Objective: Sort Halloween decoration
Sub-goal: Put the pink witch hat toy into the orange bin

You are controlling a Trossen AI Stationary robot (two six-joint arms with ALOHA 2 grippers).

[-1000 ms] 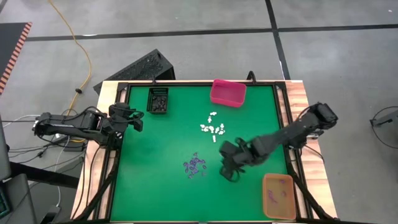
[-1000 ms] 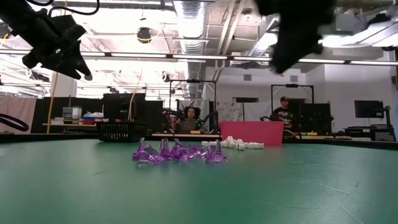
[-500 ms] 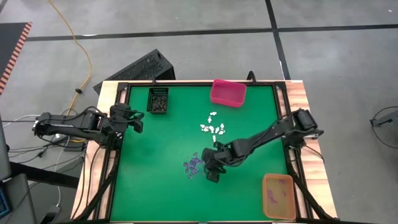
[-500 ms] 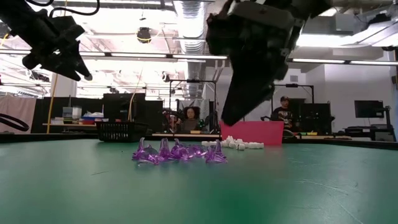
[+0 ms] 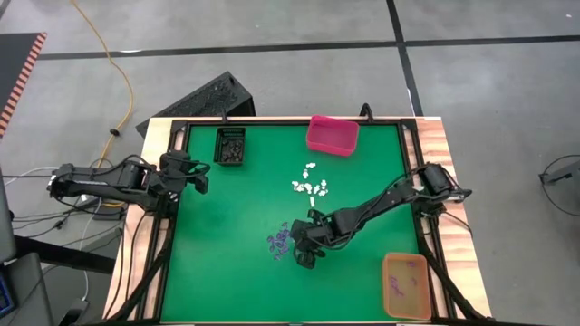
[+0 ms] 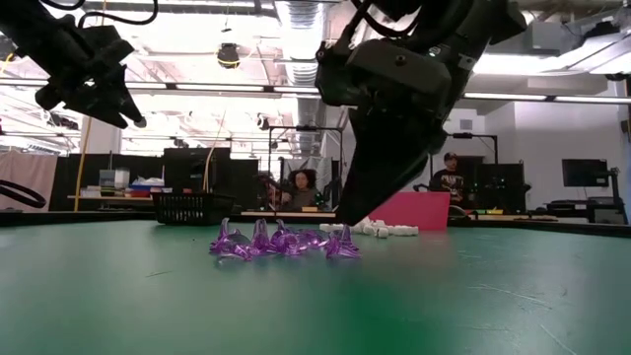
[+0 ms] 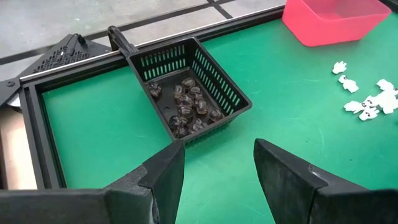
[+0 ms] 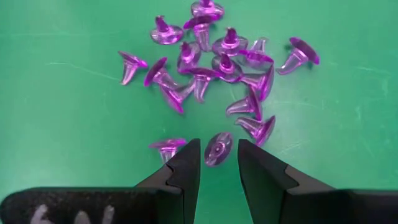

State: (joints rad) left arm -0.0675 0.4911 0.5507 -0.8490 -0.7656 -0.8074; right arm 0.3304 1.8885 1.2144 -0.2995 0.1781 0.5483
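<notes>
Purple trinkets lie in a loose pile (image 5: 283, 240) (image 6: 281, 240) (image 8: 211, 62) on the green mat, each resting on its side or its disc. White trinkets (image 5: 310, 186) (image 7: 367, 102) lie farther back, and dark ones fill the black basket (image 5: 230, 146) (image 7: 186, 93). My right gripper (image 5: 304, 255) (image 8: 219, 158) slants down at the pile's near right edge. It is open, its fingertips on either side of one purple trinket (image 8: 218, 148) with a slim gap on each side. My left gripper (image 5: 201, 177) (image 7: 217, 165) hangs open, high over the table's left edge.
A pink bin (image 5: 332, 134) (image 6: 399, 210) stands at the far edge. An orange bin (image 5: 406, 285) holding a few purple pieces stands at the near right corner. Black rails frame the mat. People sit in the room beyond the table.
My right gripper has come down and toward the table's left from near the orange bin to the purple pile, its wrist rolling on the way. Over the last half second it has settled lower and a little farther left, turning slightly. The pile has not moved.
</notes>
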